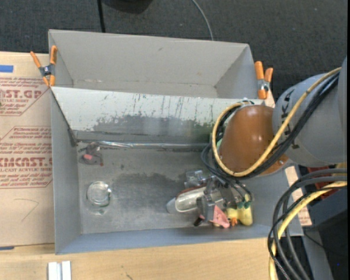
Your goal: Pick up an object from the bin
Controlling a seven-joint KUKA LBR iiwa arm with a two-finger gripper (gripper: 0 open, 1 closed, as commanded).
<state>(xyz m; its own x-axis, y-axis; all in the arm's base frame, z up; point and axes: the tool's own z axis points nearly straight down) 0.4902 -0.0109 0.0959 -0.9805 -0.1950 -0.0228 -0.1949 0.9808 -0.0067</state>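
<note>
Grey metal bin (pixel 63 156) inspected: gripper (pixel 213 202) found low in heap (pixel 236 212) nr lower-right corner, beside clear oblong obj. (pixel 185 203) & pink piece (pixel 220 219), presumably to pick; state cannot be told.

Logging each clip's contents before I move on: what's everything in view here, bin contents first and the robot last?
Bin: one, grey metal, middle of the view.
Clear round piece: one, transparent, lower left of the bin floor.
Small dark-and-red item: one, left of the floor by the back wall; too small to identify.
Clear elongated item: one, whitish-clear, lower right of the floor, just left of the gripper.
Pink piece: one, pink, by the front wall below the gripper.
Yellow piece: one, yellow, right of the pink piece.
Gripper: one, dark, low over the lower-right cluster.
Wrist cover: one, orange-brown, above the gripper.
Cables: yellow and black, looped around the cover.
</note>
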